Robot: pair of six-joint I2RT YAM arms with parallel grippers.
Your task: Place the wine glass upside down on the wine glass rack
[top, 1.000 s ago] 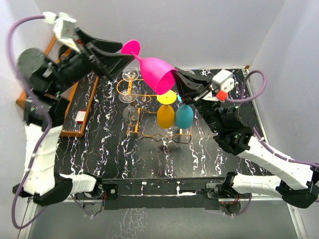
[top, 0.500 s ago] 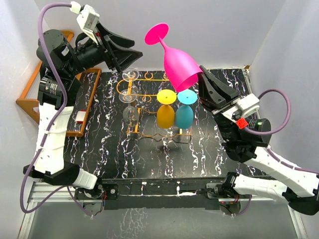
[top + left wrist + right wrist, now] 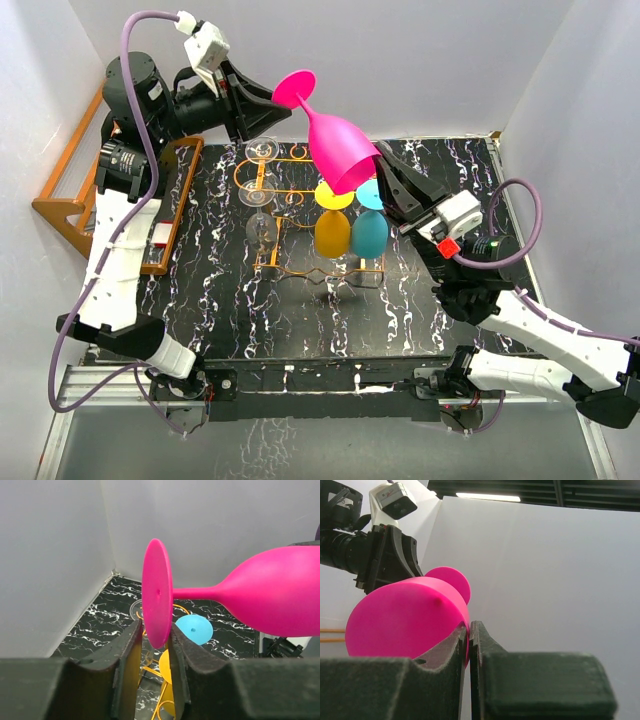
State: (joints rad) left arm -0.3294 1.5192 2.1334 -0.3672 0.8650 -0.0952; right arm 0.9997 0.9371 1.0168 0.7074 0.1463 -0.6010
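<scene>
The pink wine glass (image 3: pixel 340 150) is held tilted in the air above the orange wire rack (image 3: pixel 296 156), foot up and to the left, bowl down and to the right. My right gripper (image 3: pixel 378 178) is shut on the bowl's rim; in the right wrist view (image 3: pixel 468 635) the pink wall (image 3: pixel 405 615) sits between its fingers. My left gripper (image 3: pixel 265 105) is open, its jaws straddling the edge of the glass's round foot (image 3: pixel 156 592) with a gap on the left side. The gripper shows in the left wrist view (image 3: pixel 152 640).
A yellow glass (image 3: pixel 333 232) and a teal glass (image 3: pixel 369 232) hang upside down in the rack. Two clear glasses (image 3: pixel 260 152) hang at its left side. The brown wooden shelf (image 3: pixel 165 225) stands at the far left. White walls enclose the black marbled table (image 3: pixel 300 310).
My left gripper has moved right and its jaws now sit on both sides of the pink foot. My right arm has shifted the glass a little right.
</scene>
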